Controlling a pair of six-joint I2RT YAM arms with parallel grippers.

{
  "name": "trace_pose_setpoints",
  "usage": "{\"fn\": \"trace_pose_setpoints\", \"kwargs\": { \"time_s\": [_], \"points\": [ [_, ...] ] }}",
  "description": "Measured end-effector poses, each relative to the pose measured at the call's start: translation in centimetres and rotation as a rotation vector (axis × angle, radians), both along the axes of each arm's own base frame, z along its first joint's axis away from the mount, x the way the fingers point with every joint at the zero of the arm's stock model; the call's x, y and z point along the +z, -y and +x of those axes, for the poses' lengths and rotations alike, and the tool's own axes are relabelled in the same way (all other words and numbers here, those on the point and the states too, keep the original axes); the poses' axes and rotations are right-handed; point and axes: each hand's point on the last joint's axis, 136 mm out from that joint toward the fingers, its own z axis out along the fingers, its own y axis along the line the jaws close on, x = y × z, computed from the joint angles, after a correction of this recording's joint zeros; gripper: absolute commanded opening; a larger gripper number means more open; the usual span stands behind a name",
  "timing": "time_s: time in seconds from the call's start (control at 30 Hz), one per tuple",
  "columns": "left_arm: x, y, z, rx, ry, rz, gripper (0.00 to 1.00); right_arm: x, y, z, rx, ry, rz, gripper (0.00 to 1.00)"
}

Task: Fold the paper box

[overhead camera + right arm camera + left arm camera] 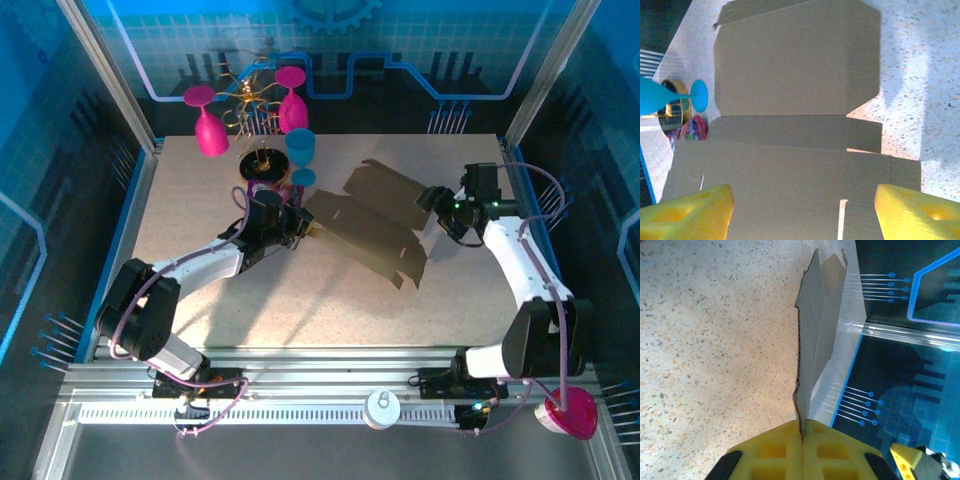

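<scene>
Speckled beige surface [300, 300], blue-lit enclosure behind. Paper box [372, 228] is spread unfolded at mid-surface, between the two arms. Left pincer [802, 432] is clamped fully shut on the box's left edge, with cardboard pinched between its yellow fingers. Right pincer [804, 200] is held wide open over the box's right edge, with nothing gripped. Blue goblet [301, 150] is stood near the box's far-left corner.

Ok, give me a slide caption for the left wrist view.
The left gripper pinches an edge of the paper box, seen edge-on over the speckled table.
</scene>
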Motion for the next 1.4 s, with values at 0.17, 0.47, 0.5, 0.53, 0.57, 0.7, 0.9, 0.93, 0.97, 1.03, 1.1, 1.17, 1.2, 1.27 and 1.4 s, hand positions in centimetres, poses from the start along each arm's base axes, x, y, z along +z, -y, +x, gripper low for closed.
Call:
{"fn": "trace_pose_setpoints", "kwargs": {
  "time_s": [0.17, 0.47, 0.5, 0.53, 0.57, 0.7, 0.9, 0.93, 0.97, 1.03, 1.1, 1.17, 1.2, 1.27, 1.4],
  "points": [
    [0.4, 0.3, -0.1, -0.001, -0.033, -0.019, 0.0, -3.6, 0.8, -0.7, -0.063, -0.129, 0.088, 0.77],
    [2.7, 0.4, 0.8, 0.068, -0.066, -0.095, 0.0, 4.2, -6.9, -5.7, 0.078, 0.054, 0.04, 0.7],
    [3.0, 0.4, 1.0, 0.079, -0.071, -0.099, 0.0, 5.5, -8.4, -5.9, 0.152, 0.113, -0.009, 0.69],
    [3.5, 0.4, 1.2, 0.085, -0.07, -0.102, 0.0, 6.5, -9.9, -6.0, 0.224, 0.167, -0.054, 0.69],
    [4.3, 0.4, 1.5, 0.09, -0.063, -0.108, 0.0, 7.3, -11.6, -6.1, 0.309, 0.228, -0.115, 0.7],
    [7.4, 0.9, 2.5, 0.095, -0.021, -0.138, 0.0, 7.4, -17.2, -7.6, 0.642, 0.43, -0.42, 0.77],
    [8.2, 1.0, 2.6, 0.1, -0.024, -0.152, 0.0, 5.2, -20.9, -9.0, 0.965, 0.628, -0.881, 0.88],
    [8.1, 0.9, 2.6, 0.1, -0.029, -0.149, 0.0, 4.9, -21.0, -8.6, 0.98, 0.636, -0.941, 0.89],
    [8.0, 0.9, 2.5, 0.1, -0.034, -0.147, 0.0, 4.6, -21.2, -8.0, 0.99, 0.641, -1.011, 0.91],
    [8.0, 0.9, 2.5, 0.1, -0.038, -0.144, 0.0, 3.6, -21.4, -7.0, 1.003, 0.63, -1.146, 0.9],
    [8.0, 0.9, 2.5, 0.1, -0.042, -0.143, 0.0, 2.4, -21.3, -5.7, 0.999, 0.598, -1.288, 0.86],
    [8.0, 1.0, 2.4, 0.095, -0.045, -0.143, 0.0, 1.3, -21.2, -4.4, 0.992, 0.56, -1.412, 0.78],
    [7.9, 1.0, 2.4, 0.093, -0.047, -0.143, 0.0, 0.8, -21.1, -3.8, 0.989, 0.542, -1.463, 0.72],
    [7.8, 1.0, 2.3, 0.091, -0.052, -0.141, 0.0, 0.2, -20.8, -2.9, 0.981, 0.519, -1.542, 0.58],
    [7.9, 1.0, 2.2, 0.087, -0.063, -0.136, 0.0, 0.9, -19.8, -1.6, 0.945, 0.5, -1.617, 0.07]
  ]
}}
